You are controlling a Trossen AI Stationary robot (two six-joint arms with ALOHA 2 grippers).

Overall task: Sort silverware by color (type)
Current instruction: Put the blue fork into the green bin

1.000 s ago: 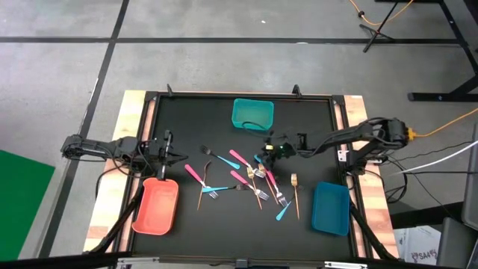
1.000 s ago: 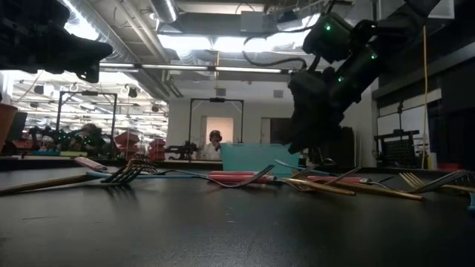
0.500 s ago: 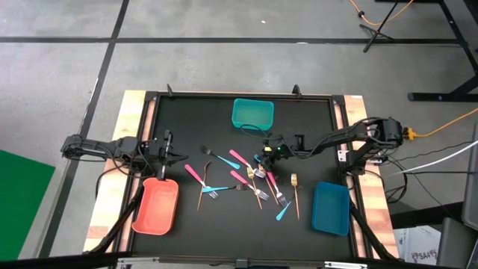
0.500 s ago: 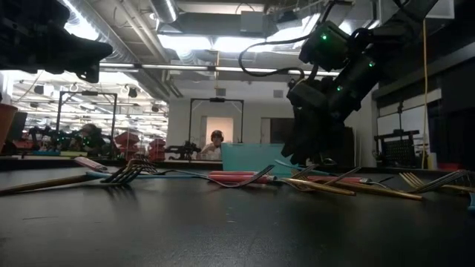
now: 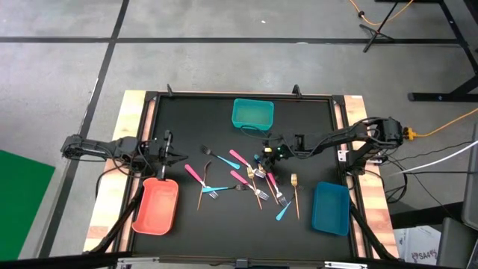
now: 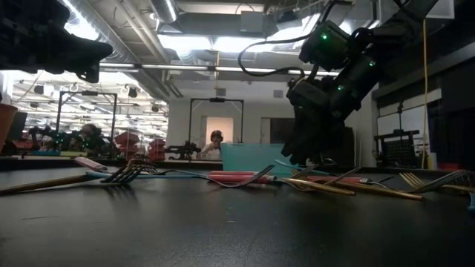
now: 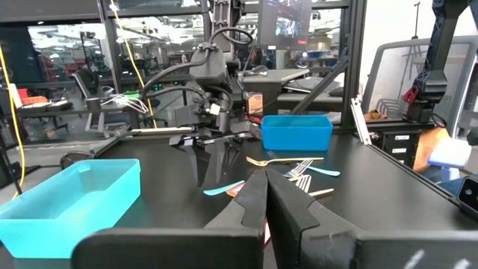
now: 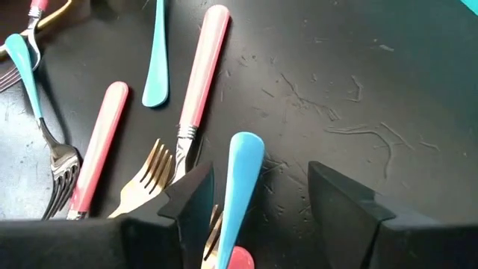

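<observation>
Silverware [image 5: 254,178] on black tabletop [image 5: 194,119], workshop bkgd.

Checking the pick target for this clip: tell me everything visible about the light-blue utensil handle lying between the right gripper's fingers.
The light-blue handle is thin, smooth and glossy like plastic, with a rounded end. It lies tilted up on other silverware, pointing out between the open fingers of the right gripper, which do not yet close on it. Its head is hidden. It overlaps a gold fork and lies beside a pink handle.

The silverware [image 5: 246,179] lies scattered mid-table [image 5: 187,119] between my two arms. One bin [image 5: 252,113] sits far behind it, another near left [image 5: 156,205], another near right [image 5: 330,208].
</observation>
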